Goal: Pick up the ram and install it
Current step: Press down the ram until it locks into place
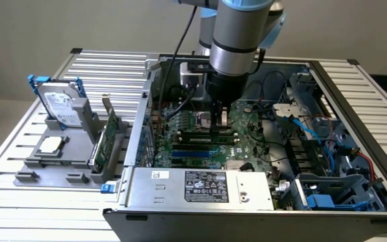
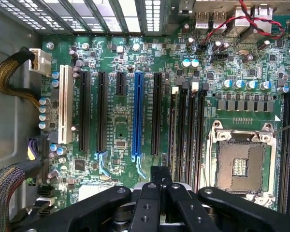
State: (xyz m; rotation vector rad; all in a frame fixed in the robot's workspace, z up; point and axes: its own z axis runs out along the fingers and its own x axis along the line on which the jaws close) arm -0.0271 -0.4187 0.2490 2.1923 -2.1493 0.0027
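The arm reaches down into an open computer case [image 1: 355,201] lying on a slatted aluminium table [image 1: 106,65], with the gripper [image 1: 221,119] low over the motherboard [image 1: 207,146] near the memory slots. In the wrist view the gripper [image 2: 160,176] has its black fingers [image 2: 150,203] pressed together, with no board visibly pinched between them. Just ahead of them run the black memory slots [image 2: 186,130], beside the bare CPU socket [image 2: 241,166] and the blue expansion slot [image 2: 137,116], with a white slot [image 2: 65,104] farther off.

In the exterior view a dark green stick, apparently the ram [image 1: 207,133], lies along the slots just under the gripper; whether it is fully seated cannot be told.

Around the work area crowd black cables [image 1: 180,108], blue cables [image 1: 304,128] and the power supply [image 1: 200,187] at the case's near edge. On the exterior view's left, outside the case, a grey holder [image 1: 52,169] carries an upright hard drive [image 1: 62,106], a green expansion card [image 1: 106,143] and a CPU [image 1: 51,145].
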